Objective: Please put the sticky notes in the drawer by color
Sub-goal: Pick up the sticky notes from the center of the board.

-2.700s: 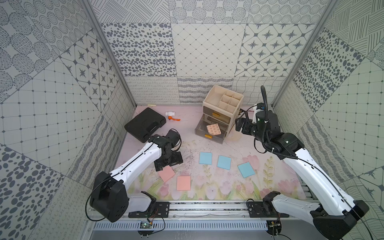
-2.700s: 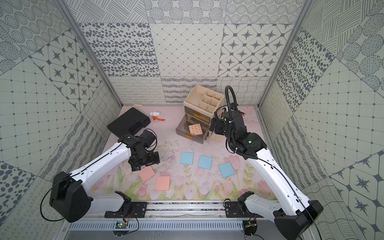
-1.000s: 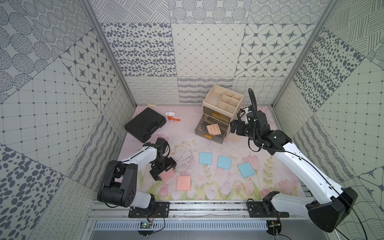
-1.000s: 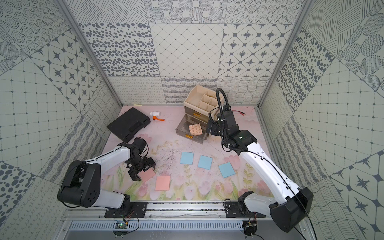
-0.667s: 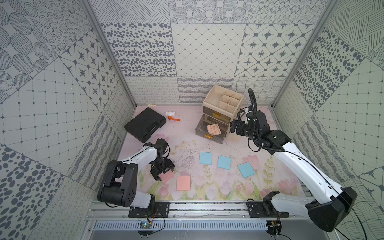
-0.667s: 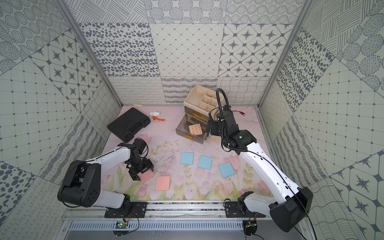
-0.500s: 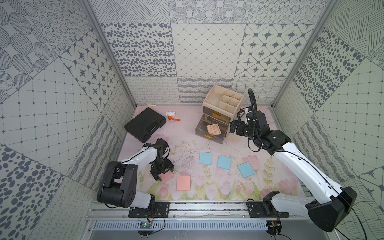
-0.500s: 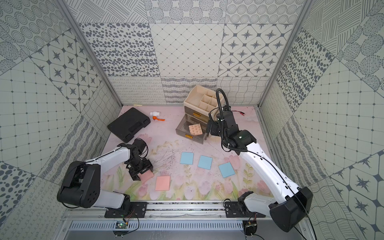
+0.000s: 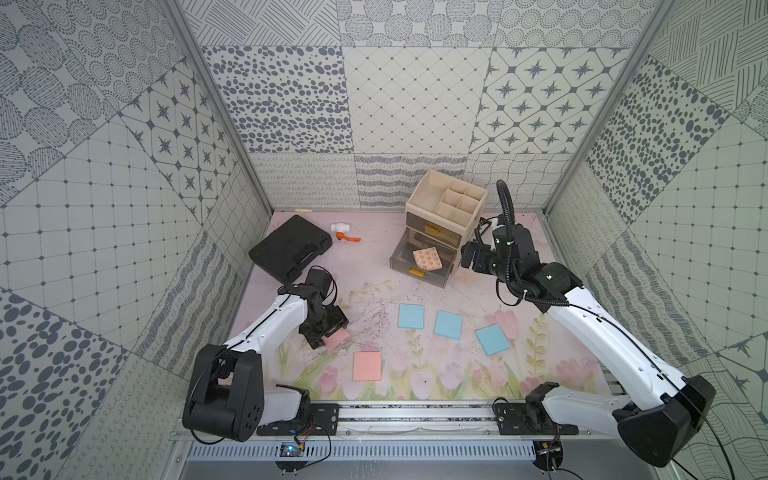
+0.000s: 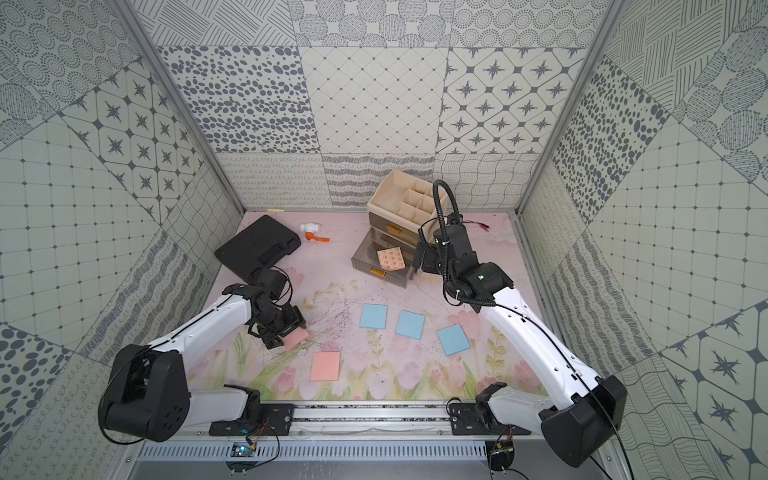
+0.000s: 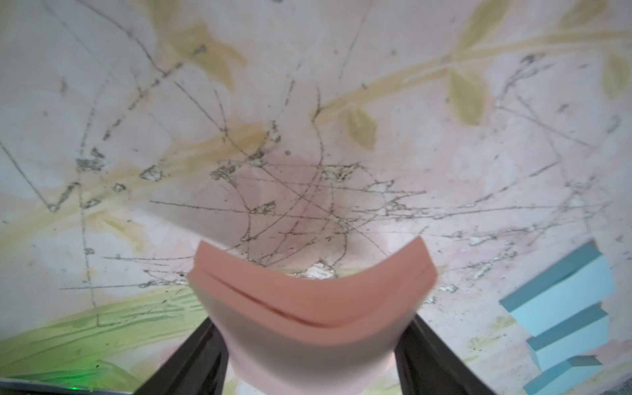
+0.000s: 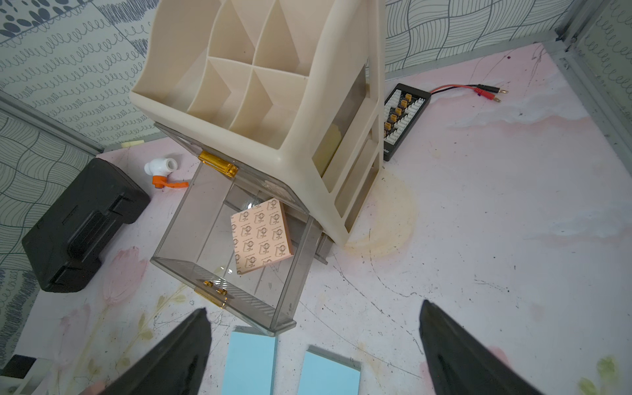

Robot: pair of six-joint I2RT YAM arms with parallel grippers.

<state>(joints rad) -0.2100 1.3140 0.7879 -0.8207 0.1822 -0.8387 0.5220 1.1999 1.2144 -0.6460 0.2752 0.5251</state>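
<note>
Nearest the rail, a pink pad [image 9: 367,365] lies flat on the floral mat [image 9: 436,382]. Just beyond it, the left gripper [image 9: 329,333] clamps a second pink pad [image 11: 309,307], bowing it. Three blue pads [image 9: 448,324] lie mid-mat. Farther back, the right gripper [image 9: 471,262] hovers, jaws wide apart, beside the open drawer [image 9: 420,277], where a patterned pad [image 9: 428,259] lies.

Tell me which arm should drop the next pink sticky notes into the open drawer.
Left. The left claw squeezes the pink square paper sticky-note pad, which is bowed in its grip. The right claw hangs open and empty beside the clear plastic drawer, with nothing to deliver.
</note>
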